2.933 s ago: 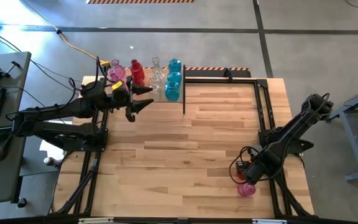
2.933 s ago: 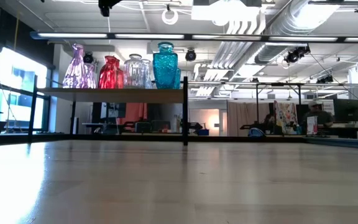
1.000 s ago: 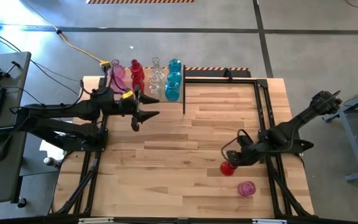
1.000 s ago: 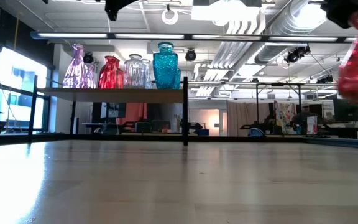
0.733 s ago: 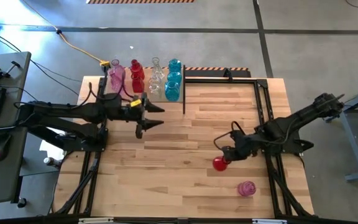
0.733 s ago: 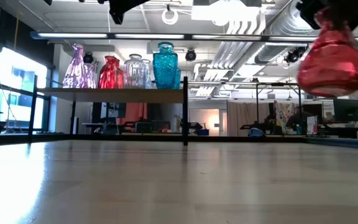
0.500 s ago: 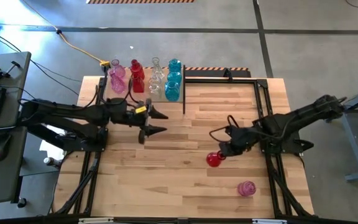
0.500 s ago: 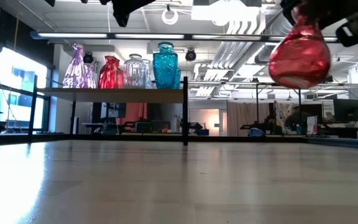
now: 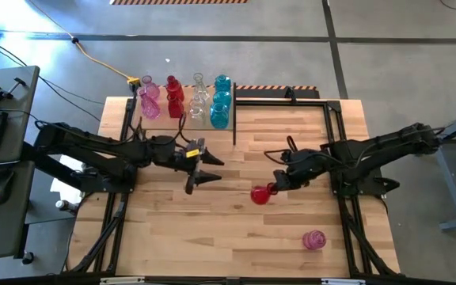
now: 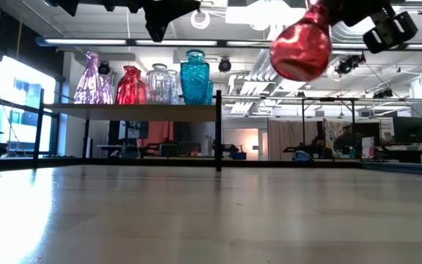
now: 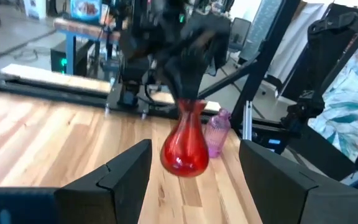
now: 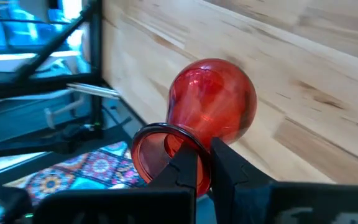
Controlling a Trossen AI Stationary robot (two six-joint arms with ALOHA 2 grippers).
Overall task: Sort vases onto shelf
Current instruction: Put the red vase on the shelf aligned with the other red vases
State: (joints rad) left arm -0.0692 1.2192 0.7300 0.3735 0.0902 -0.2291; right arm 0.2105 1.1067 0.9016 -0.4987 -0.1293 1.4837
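Shelf (image 9: pixel 187 120) sits at the far left corner of my desk (image 9: pixel 236 237), already carrying pink, red, clear and teal vases (image 9: pixel 172 92) in a row; from the low view they stand close together along the front edge. Just in front of it, toward mid-desk, I have the left end effector (image 9: pixel 204 169) raised off the wood with its fingers spread apart and nothing between them, aimed at the incoming piece. Further right, the right end effector (image 9: pixel 276 184) is clamped tight on the rim of a red vase (image 9: pixel 260 195), which hangs in the air over the middle of the desk, bulb tipped away from the arm. Farthest right, a lone pink vase (image 9: pixel 313 239) stands on the near part of the desk, waiting. My worry is the handover: the right arm pinches only a thin glass lip, so any bump from the left fingers could twist the vase out and drop it on the wood. If the left closes on the round body rather than the neck, smooth glass may squirt free. Later, the crowded shelf leaves little room, and a careless placement could topple neighbours.
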